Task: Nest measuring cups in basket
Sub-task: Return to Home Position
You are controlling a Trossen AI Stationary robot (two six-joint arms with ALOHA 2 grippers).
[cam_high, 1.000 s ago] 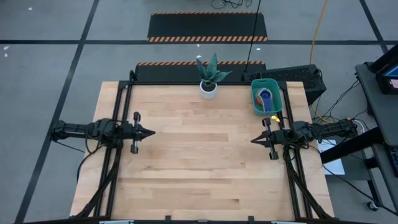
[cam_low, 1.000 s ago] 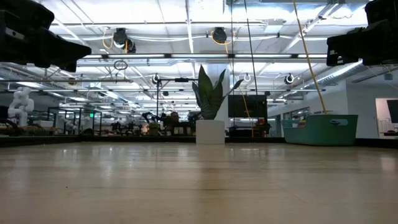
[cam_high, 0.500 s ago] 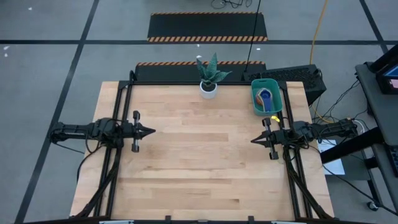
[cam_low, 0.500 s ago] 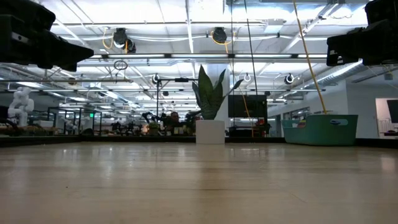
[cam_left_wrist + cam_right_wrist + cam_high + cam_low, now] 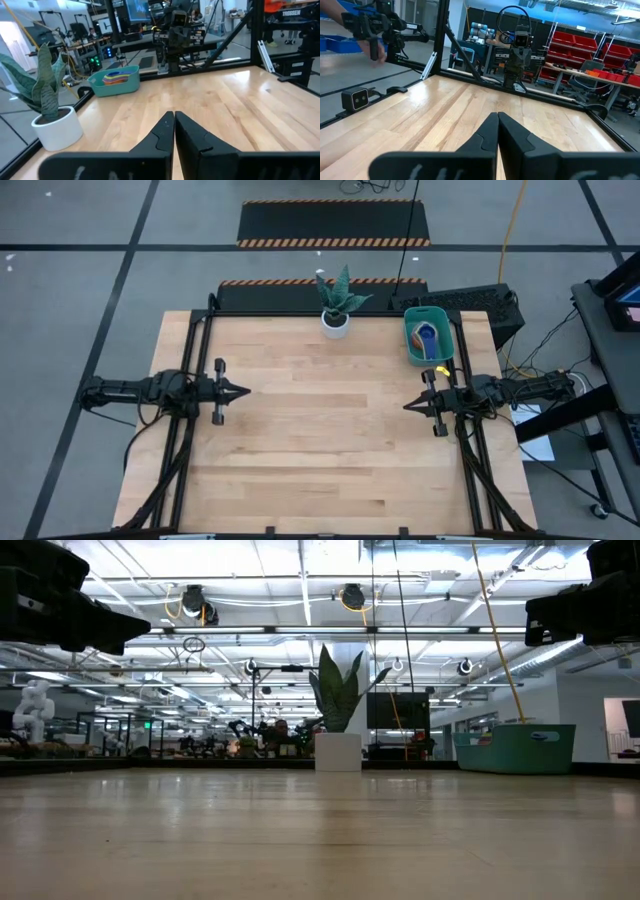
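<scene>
The table [image 5: 320, 440] is pale honey wood, striped in planks of lighter and darker grain. At its 1 o'clock corner the basket [image 5: 409, 345] is teal-green. The measuring cups [image 5: 428, 333] in it show blue with a touch of orange from above, and layers of yellow, orange and blue in the left wrist view. At 12 o'clock the pot [image 5: 335, 327] is white, its plant [image 5: 343, 290] green with paler mottled banding. The left gripper [image 5: 243, 391] at 9 o'clock and the right gripper [image 5: 408, 406] at 3 o'clock are matt black. The floor [image 5: 80, 300] is grey, crossed by dark lines. Beyond 12 o'clock lie black mats [image 5: 333, 220] edged in orange-and-black hazard stripes. A yellow cable [image 5: 513, 220] runs at 1 o'clock.
</scene>
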